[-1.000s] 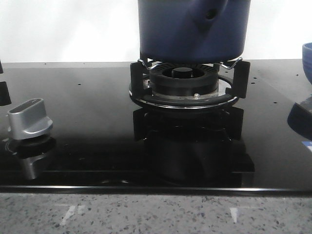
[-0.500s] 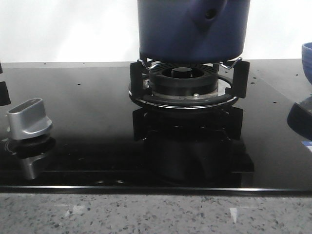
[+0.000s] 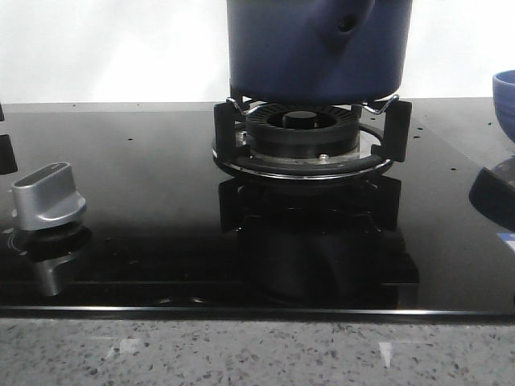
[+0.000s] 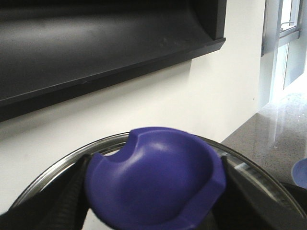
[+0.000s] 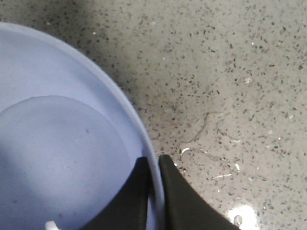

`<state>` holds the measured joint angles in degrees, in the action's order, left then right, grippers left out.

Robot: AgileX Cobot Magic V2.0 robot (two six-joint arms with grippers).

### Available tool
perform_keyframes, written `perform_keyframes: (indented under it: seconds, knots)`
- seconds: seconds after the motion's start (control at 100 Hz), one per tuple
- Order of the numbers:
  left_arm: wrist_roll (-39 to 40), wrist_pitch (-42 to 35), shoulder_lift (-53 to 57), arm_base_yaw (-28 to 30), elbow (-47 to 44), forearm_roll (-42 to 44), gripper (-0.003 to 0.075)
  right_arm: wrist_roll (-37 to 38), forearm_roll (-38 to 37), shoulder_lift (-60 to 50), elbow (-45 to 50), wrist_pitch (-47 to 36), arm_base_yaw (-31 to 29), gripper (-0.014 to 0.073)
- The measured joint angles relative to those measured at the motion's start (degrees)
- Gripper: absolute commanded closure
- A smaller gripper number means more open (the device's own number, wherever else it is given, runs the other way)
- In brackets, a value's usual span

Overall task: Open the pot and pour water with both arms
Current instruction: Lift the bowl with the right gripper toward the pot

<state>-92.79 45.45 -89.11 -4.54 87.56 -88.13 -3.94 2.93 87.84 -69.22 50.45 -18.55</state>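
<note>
Front view: the pot point(image 3: 319, 50) sits on the burner grate point(image 3: 306, 137) at twelve o'clock; neither arm appears. Only the left wrist view shows the left gripper point(image 4: 153, 201), jaws clamped on the blue lid knob point(image 4: 156, 179). Only the right wrist view shows the right gripper point(image 5: 154, 184) pinching the bowl point(image 5: 62, 143) rim above speckled counter point(image 5: 230, 86).

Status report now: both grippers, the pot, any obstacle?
Left gripper shut on lid knob. Right gripper shut on bowl rim. Pot on burner. No obstacle visible.
</note>
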Motion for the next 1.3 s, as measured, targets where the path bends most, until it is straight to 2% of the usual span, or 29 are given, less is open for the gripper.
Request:
perform_keyframes:
  seconds: [0.33, 0.69, 1.08, 1.3]
  knots:
    - [0.00, 0.00, 0.00, 0.00, 0.00, 0.00, 0.0405, 0.04, 3.51, 0.00, -3.34, 3.66, 0.00, 0.0666]
    - [0.00, 0.00, 0.00, 0.00, 0.00, 0.00, 0.0405, 0.04, 6.35, 0.00, -17.02, 10.82, 1.04, 0.0666]
    - [0.00, 0.00, 0.00, 0.00, 0.00, 0.00, 0.0405, 0.04, 6.57, 3.94, -35.48, 13.85, 13.15, 0.0666]
    - [0.00, 0.00, 0.00, 0.00, 0.00, 0.00, 0.0405, -0.08, 8.35, 7.25, -40.49, 9.86, 20.05, 0.0666]
